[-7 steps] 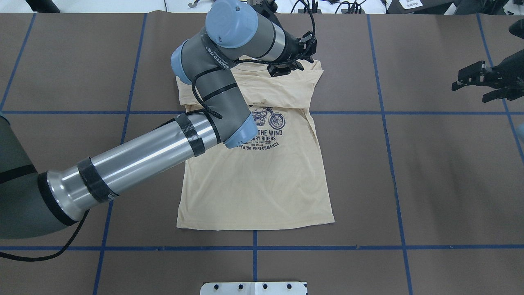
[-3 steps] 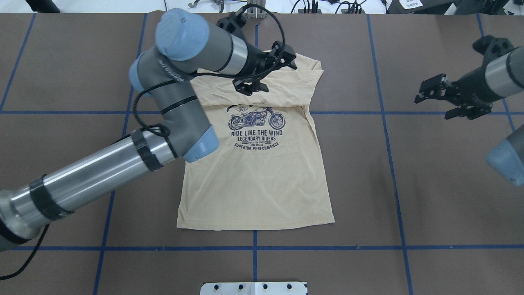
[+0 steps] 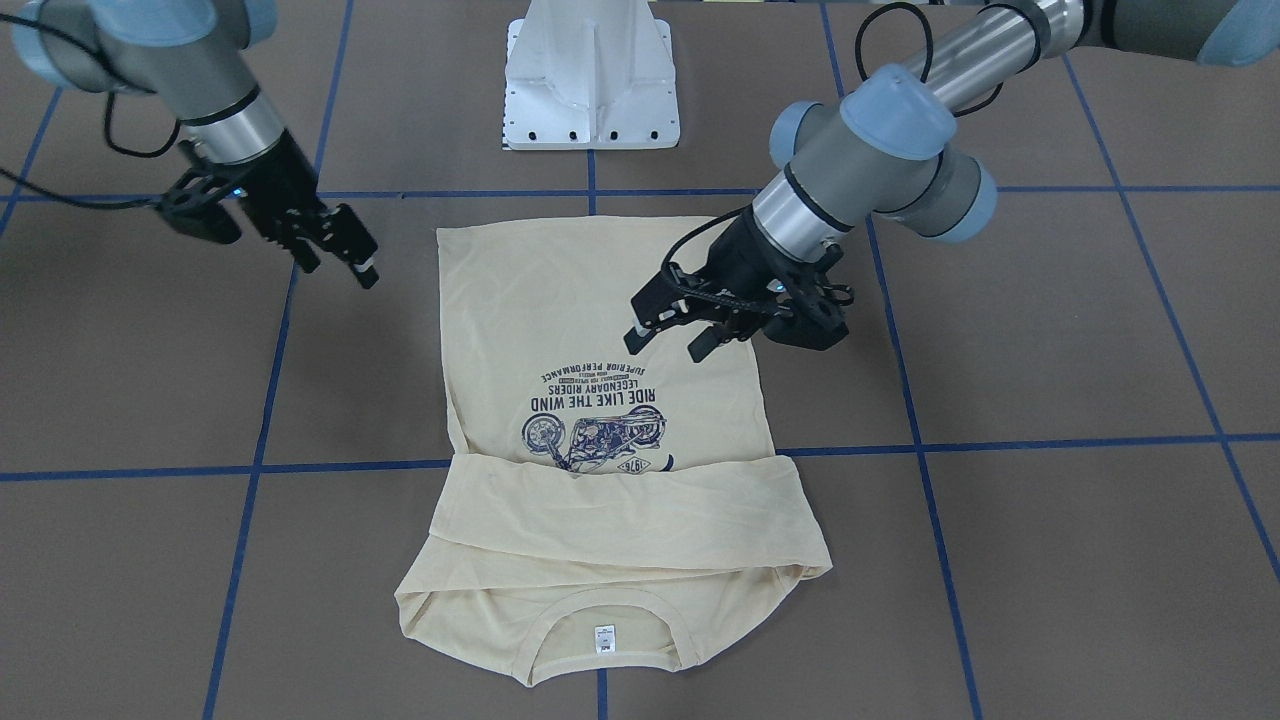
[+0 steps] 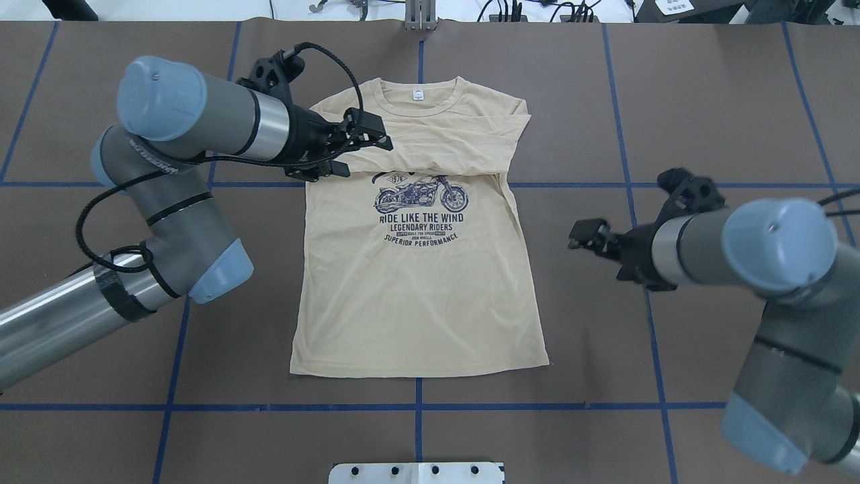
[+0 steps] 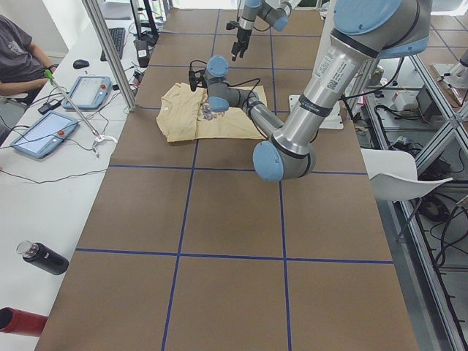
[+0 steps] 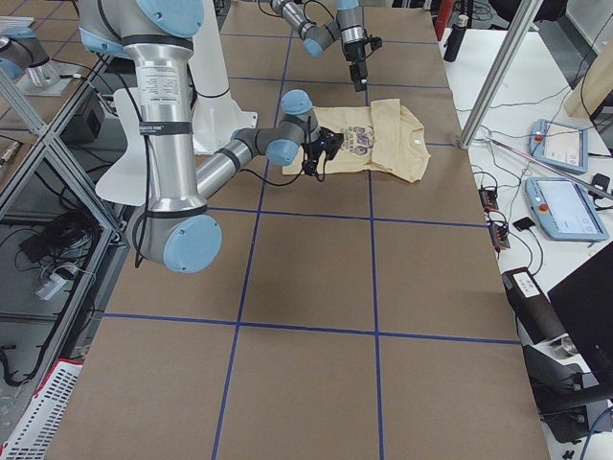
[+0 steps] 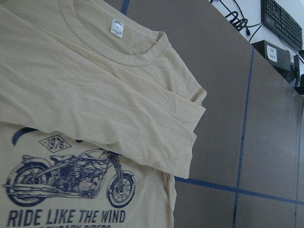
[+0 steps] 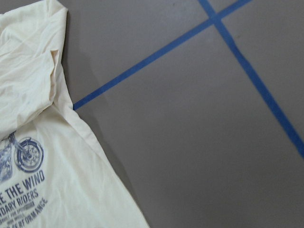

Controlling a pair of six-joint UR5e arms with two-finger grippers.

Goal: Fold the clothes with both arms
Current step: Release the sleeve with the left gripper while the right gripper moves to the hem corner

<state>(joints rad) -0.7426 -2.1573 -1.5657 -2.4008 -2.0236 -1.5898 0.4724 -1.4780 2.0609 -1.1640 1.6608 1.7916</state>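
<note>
The cream-yellow T-shirt (image 4: 416, 296) lies flat, print side up, with both sleeves folded across the chest just above the navy motorcycle print (image 4: 420, 208). Its collar with the white neck label (image 4: 418, 95) points away from the robot. The shirt also shows in the front view (image 3: 560, 300) and in both wrist views (image 7: 95, 95) (image 8: 23, 95). My left gripper (image 4: 363, 151) is open and empty, hovering over the shirt's left shoulder area (image 3: 667, 340). My right gripper (image 4: 598, 252) is open and empty over bare table, right of the shirt's edge (image 3: 338, 262).
The brown table is marked with blue tape lines (image 4: 416, 407). The white pedestal base (image 3: 590, 80) stands at the near edge behind the hem. A side bench with tablets (image 5: 36, 131) and a seated person (image 5: 18, 51) lies beyond the collar end.
My left arm has swung back leftward from the shirt's far right shoulder to its left shoulder, uncovering the collar. My right arm has come in from the far right toward the shirt's right edge.
</note>
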